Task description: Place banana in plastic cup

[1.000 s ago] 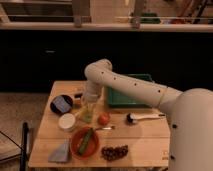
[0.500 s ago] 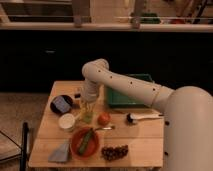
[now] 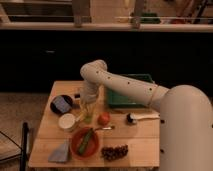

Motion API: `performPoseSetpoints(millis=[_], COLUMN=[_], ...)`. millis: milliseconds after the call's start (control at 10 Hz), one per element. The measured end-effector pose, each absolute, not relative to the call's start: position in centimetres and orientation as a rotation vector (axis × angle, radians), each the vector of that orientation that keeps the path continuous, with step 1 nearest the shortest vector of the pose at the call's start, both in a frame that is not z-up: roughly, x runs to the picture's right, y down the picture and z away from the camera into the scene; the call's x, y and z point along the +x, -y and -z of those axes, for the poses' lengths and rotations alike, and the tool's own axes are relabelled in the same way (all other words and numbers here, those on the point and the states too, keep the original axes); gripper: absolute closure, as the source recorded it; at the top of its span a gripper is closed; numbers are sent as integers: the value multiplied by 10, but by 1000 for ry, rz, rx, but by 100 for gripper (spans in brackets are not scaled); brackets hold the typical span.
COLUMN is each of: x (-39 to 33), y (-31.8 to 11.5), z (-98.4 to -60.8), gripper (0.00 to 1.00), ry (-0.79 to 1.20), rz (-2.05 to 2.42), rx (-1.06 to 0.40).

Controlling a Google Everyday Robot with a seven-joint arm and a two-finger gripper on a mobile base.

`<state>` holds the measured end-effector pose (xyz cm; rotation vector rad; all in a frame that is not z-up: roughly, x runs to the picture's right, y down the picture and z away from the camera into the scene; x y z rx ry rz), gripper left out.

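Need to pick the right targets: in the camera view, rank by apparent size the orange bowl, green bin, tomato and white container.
1. Green bin, partly hidden by the arm.
2. Orange bowl.
3. White container.
4. Tomato.
The gripper hangs left of the tomato.

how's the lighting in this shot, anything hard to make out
Camera view: dim and warm overall, the background counter nearly black; the wooden table is the brightest area. The gripper hangs over the plastic cup, both soft and blurred; the dark grape bunch shows little detail.
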<state>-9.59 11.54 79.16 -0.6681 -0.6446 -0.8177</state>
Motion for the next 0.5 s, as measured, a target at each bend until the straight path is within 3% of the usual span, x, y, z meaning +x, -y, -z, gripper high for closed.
performPoseSetpoints(millis=[500], x=[-94], y=[-117], z=[-800], gripper=[20], ry=[623], rz=[825], rx=[-678])
